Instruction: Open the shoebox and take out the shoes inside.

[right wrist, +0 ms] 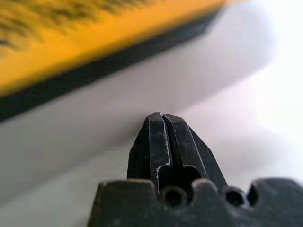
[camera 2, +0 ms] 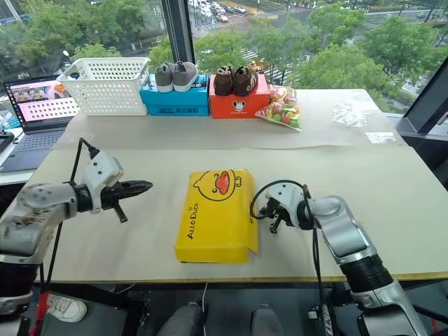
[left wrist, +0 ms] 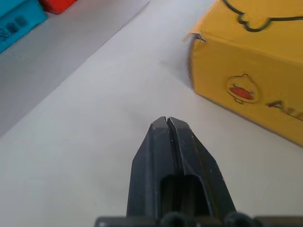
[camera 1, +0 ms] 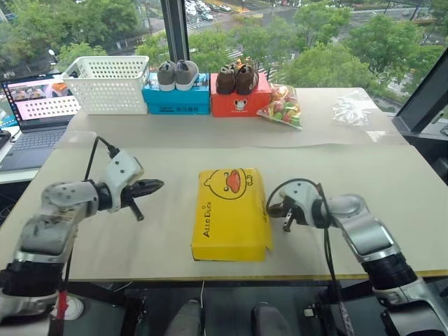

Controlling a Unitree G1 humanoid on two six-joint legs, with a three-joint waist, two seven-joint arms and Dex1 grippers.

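The shoebox (camera 1: 232, 213) lies closed in the middle of the table, its yellow lid showing a cartoon duck and lettering; a black base edge shows in the right wrist view (right wrist: 94, 71). The shoes are hidden inside it. My left gripper (camera 1: 158, 185) hovers to the box's left, shut and empty, pointing toward it with a gap between; its fingers (left wrist: 166, 142) are pressed together. My right gripper (camera 1: 271, 208) sits shut and empty just off the box's right side, close to the wall.
At the back edge stand a white basket (camera 1: 108, 84), a blue box (camera 1: 175, 98) with grey shoes on top, an orange-red box (camera 1: 238, 103) with brown shoes, and a bag of colourful items (camera 1: 281, 106). A laptop (camera 1: 35, 115) sits far left.
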